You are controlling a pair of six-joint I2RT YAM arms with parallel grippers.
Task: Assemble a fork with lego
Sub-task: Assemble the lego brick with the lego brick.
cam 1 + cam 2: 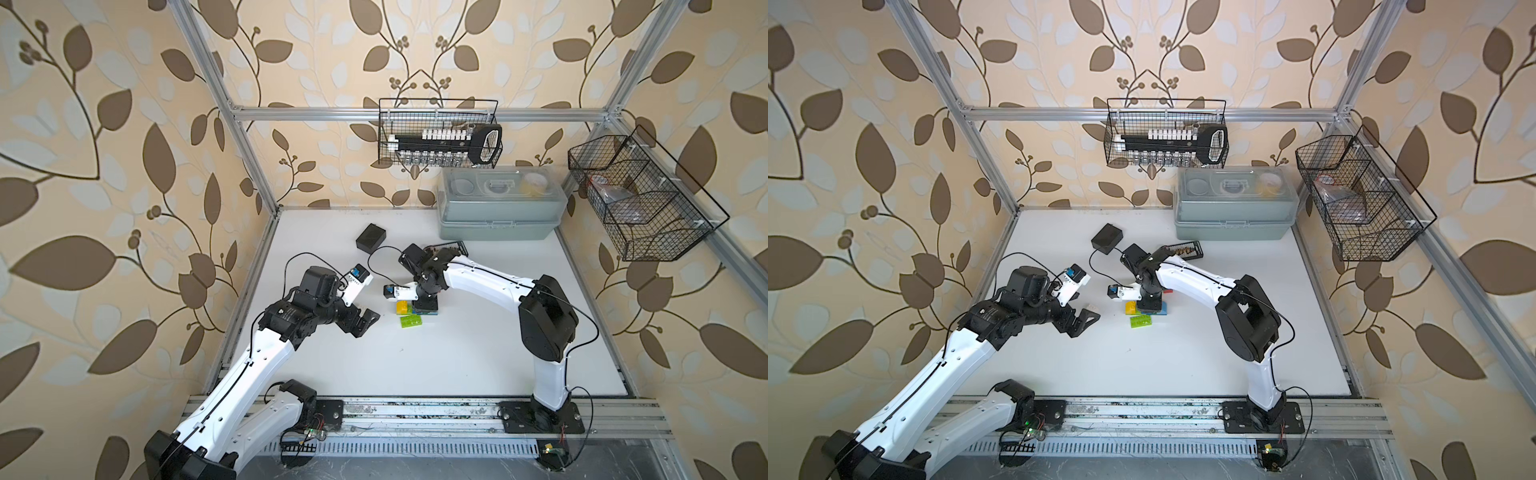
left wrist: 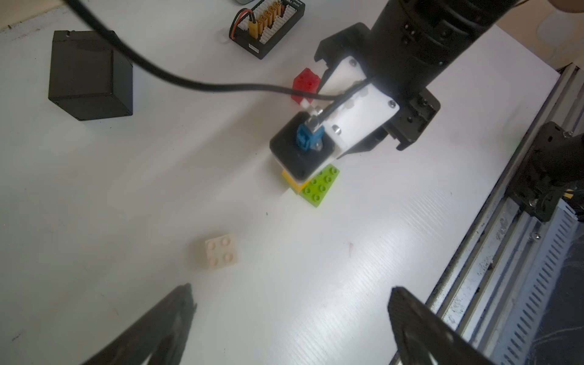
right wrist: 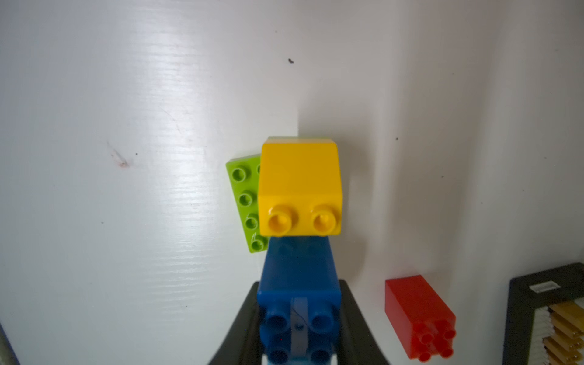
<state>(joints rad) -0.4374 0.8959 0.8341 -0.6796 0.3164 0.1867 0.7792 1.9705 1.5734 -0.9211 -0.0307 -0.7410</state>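
Far beyond both pincers, a wire basket (image 1: 388, 120) on the back rail holds a black rack with white pieces and a row of small vials. Below it stands a grey lidded box (image 1: 498, 226) whose clear top shows round shapes I cannot name. A second wire basket (image 1: 648, 245) on the side frame holds bagged items too dim to read. A small black tray (image 2: 268, 28) of gold connectors lies just past the right pincer (image 3: 299, 294), and a closed black box (image 2: 88, 76) sits farther off on the left pincer's side. On the arm-base side of both pincers the white table (image 1: 457, 353) runs bare to the aluminium rail (image 1: 415, 409). It is also bare out to the side frame behind the right arm. The right pincer points down, and its fingers (image 3: 243, 325) are pressed onto a blue brick (image 3: 298, 271). A yellow brick (image 3: 300, 186) lies just beyond the fingertips, seeming to touch the blue one. A lime oblong (image 3: 243, 202) lies flat beside the yellow brick, partly hidden behind it in the right wrist view. In both top views a sliver of green shows between yellow and blue. A red brick (image 3: 417, 313) lies apart, between this pincer and the tray. The left pincer (image 2: 291, 287) hovers with its fingers spread wide and holds nothing. A white brick (image 2: 221, 254) sits studs up just ahead of it, off toward one finger and untouched. The brick cluster is well ahead of this pincer.
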